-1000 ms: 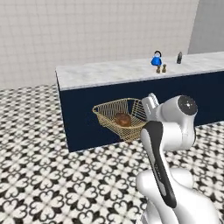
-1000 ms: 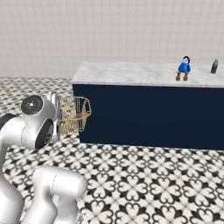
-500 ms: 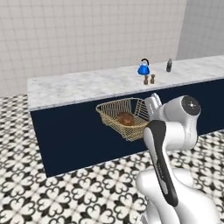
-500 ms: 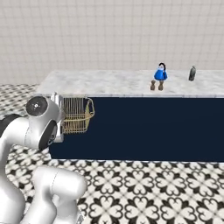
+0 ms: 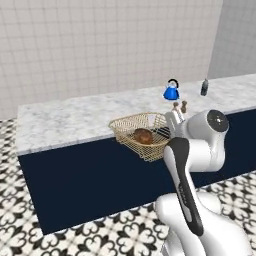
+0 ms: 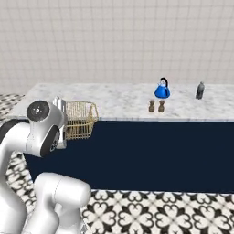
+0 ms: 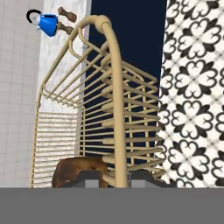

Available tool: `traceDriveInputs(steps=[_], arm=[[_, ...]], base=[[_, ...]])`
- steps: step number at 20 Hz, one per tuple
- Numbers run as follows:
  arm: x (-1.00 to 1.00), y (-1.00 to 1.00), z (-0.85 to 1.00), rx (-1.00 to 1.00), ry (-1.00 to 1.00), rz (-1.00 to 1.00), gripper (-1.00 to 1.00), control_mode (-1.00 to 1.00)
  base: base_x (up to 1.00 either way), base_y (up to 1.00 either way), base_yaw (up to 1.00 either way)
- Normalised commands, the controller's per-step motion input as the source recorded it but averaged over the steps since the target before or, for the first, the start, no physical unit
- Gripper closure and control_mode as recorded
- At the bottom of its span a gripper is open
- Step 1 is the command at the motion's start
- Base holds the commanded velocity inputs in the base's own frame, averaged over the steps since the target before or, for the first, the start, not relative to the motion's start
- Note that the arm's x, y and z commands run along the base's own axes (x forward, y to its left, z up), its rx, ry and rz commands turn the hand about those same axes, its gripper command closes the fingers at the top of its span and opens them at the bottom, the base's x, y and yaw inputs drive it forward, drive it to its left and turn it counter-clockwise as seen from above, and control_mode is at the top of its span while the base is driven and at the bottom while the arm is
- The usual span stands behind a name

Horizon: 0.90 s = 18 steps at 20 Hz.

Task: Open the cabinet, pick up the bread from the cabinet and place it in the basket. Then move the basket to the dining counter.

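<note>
the claw point(image 7: 117, 180) is clenched on the near rim of the basket point(image 5: 142, 135): in the hand view a thick gold rim wire runs straight up from between the two dark tips. the bread point(image 5: 143, 135) lies inside on the basket floor, a brown lump just beside the tips in the hand view.

taking the dining counter point(image 5: 75, 121) as the landmark: the basket hangs in the air at the counter's front edge, its far side over the marble and its near side out over the navy front. its floor looks about level with the slab top or a little below. so the counter lies ahead of the claw and slightly down, and the coming move, as i judge it, is forward over the slab and then down. the risk is the basket floor catching the edge.

further along the counter stand a blue kettle point(image 6: 162, 89), two small brown shakers point(image 6: 156, 106) and a dark bottle point(image 6: 199, 90), all well apart from the basket.

the left base view looks down into the basket and shows the bread. the right base view has the arm's head in front of the claw and gives the basket side-on against the counter edge. the hand view alone shows the grip itself, and floor tiles beyond the navy front.
</note>
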Motion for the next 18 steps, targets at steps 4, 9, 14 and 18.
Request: traceDriveInputs(steps=[4, 9, 14, 18], arm=[[0.0, 0.0, 0.0, 0.0, 0.0, 0.0, 1.0, 1.0], [0.0, 0.0, 0.0, 0.0, 0.0, 0.0, 1.0, 1.0], [0.0, 0.0, 0.0, 0.0, 0.0, 0.0, 1.0, 1.0], [0.0, 0.0, 0.0, 0.0, 0.0, 0.0, 1.0, 1.0]], base=[[0.69, -0.35, 0.01], [0.61, -0.42, 0.07], [0.72, -0.4, 0.13], [0.65, -0.2, 0.18]])
